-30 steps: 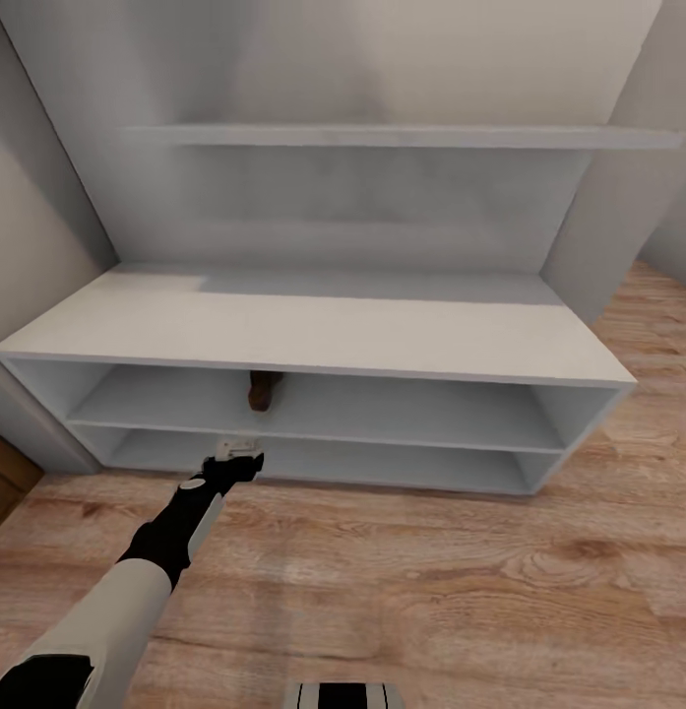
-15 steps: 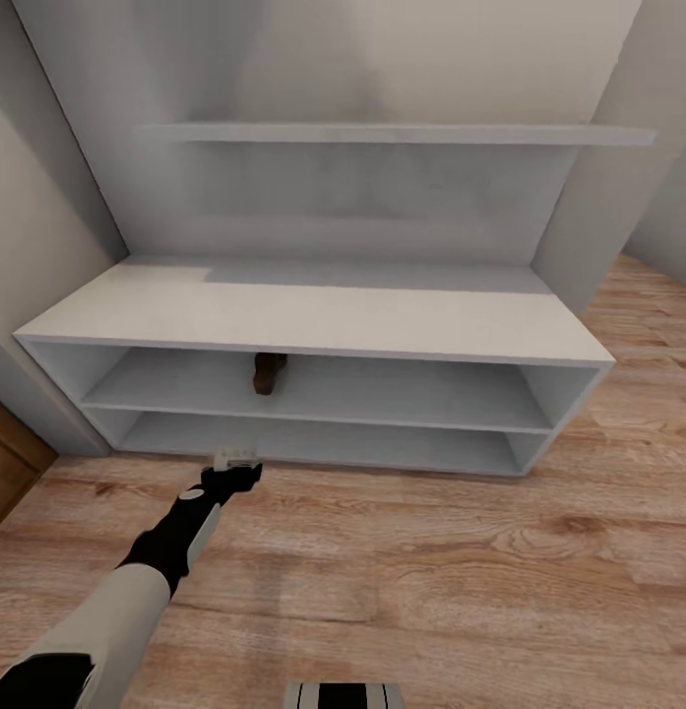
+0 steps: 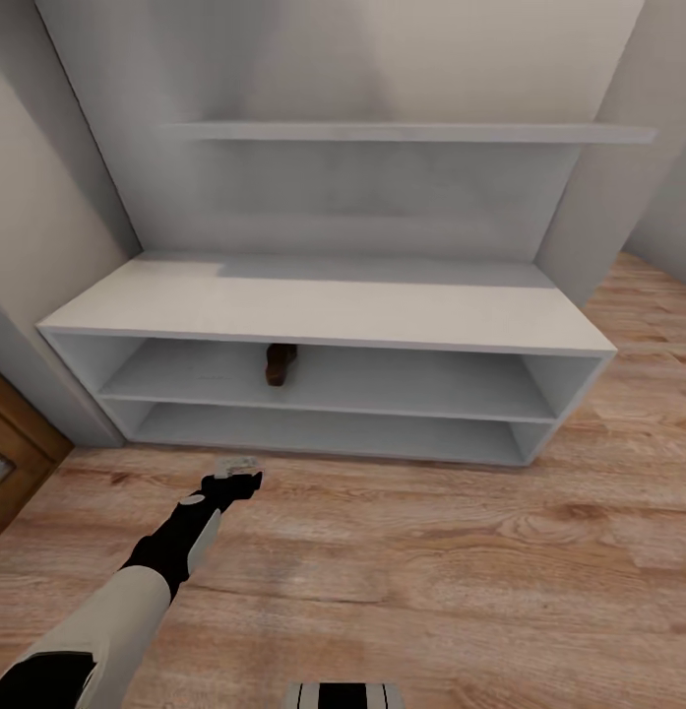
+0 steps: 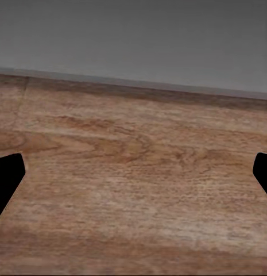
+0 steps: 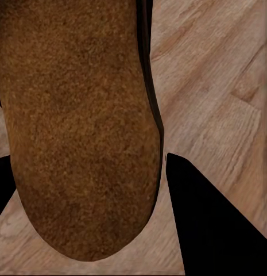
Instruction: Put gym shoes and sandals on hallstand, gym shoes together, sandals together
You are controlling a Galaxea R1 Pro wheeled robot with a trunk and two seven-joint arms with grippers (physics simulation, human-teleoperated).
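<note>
At far left, a brown wooden door edge (image 3: 13, 463) meets the grey wall. Left hand (image 3: 237, 471): held out low over the corridor floor (image 3: 461, 571), just short of the hallstand (image 3: 323, 305); its fingers (image 4: 7, 178) are spread wide, nothing between them. Hallstand: pale grey, two open shelf levels, tall back panel with one upper shelf (image 3: 411, 132) visible. First sandal (image 3: 280, 363): dark brown, on the hallstand's upper open level, left of centre. Right hand (image 5: 139, 190): second sandal (image 5: 76, 126), tan insole, sits between its fingers above the floor; grip cannot be told.
</note>
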